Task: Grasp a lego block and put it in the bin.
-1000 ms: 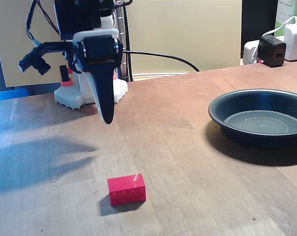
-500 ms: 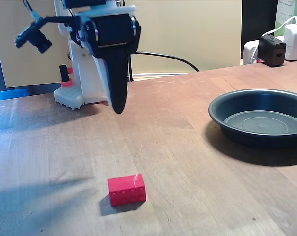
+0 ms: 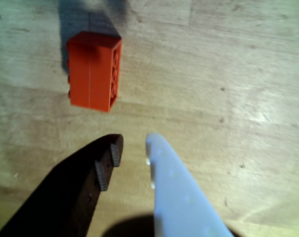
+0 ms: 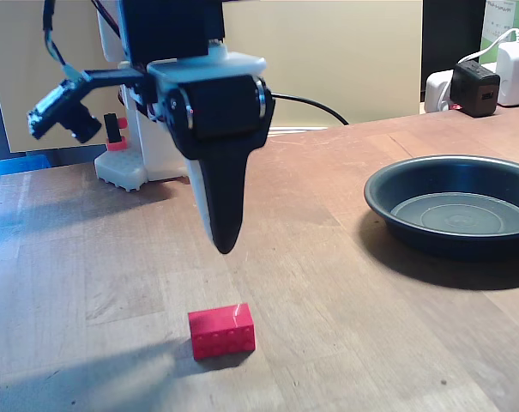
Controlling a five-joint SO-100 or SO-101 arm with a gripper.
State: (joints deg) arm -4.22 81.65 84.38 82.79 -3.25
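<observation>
The red lego block (image 4: 222,331) lies on the wooden table near the front edge in the fixed view, resting on its side with its studs facing the camera. My gripper (image 4: 225,245) hangs pointing down, above and a little behind the block, not touching it. In the wrist view the lego block (image 3: 92,71) sits ahead and to the left of the gripper (image 3: 133,143), whose black and white fingers stand a narrow gap apart with nothing between them. The bin (image 4: 461,215), a shallow dark round pan, stands at the right with nothing in it.
The white robot base (image 4: 126,167) stands at the back left of the table. A black power adapter (image 4: 475,87) and white plugs (image 4: 516,73) sit at the back right, behind the bin. A black cable (image 4: 302,99) runs along the table's rear edge.
The gripper has swung away from the base toward the camera and come lower, now hanging just behind and above the block. The block and the bin have not moved.
</observation>
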